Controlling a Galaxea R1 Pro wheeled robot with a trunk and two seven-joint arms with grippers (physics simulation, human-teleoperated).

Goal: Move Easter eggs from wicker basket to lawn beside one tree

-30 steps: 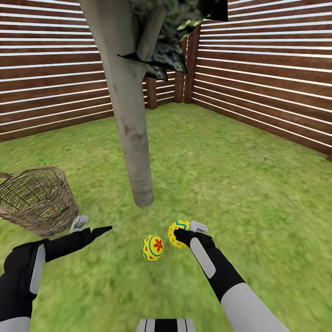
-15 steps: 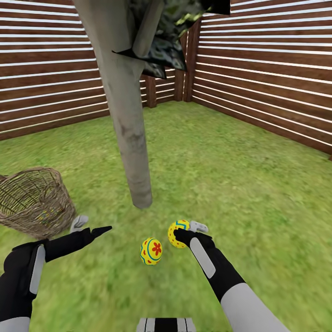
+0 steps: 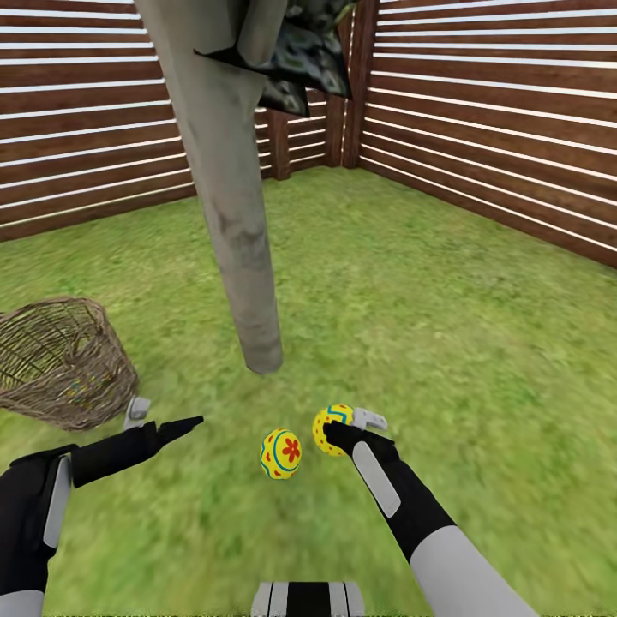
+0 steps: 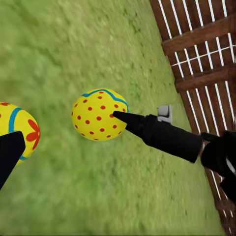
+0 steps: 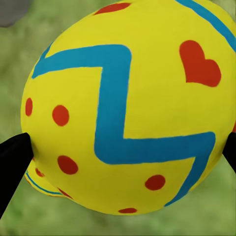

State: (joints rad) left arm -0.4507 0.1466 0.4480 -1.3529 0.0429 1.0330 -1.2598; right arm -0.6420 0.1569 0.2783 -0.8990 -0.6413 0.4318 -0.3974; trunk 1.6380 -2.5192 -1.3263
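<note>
The right gripper (image 3: 336, 428) is clamping a yellow egg with a blue zigzag band and red dots (image 3: 330, 430) just above the mottled green lawn (image 3: 446, 343), near the foot of the smooth grey-beige tree trunk (image 3: 248, 283). A second yellow egg bearing a red flower (image 3: 281, 454) is lying on the grass just beside it. The left gripper (image 3: 158, 422) is hovering with its fingers apart next to the brown see-through wicker basket (image 3: 60, 364), which is standing on the lawn toward the slatted wooden fence (image 3: 86, 146).

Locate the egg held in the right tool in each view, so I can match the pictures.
Head view: the held egg sits low and centre-right, at the right tool, right of the egg on the lawn.
Left wrist view: the held egg is at centre-left, with a dark fingertip against it.
Right wrist view: the held egg is close up, between both fingertips.
Shared landmark: its blue zigzag band.
</note>
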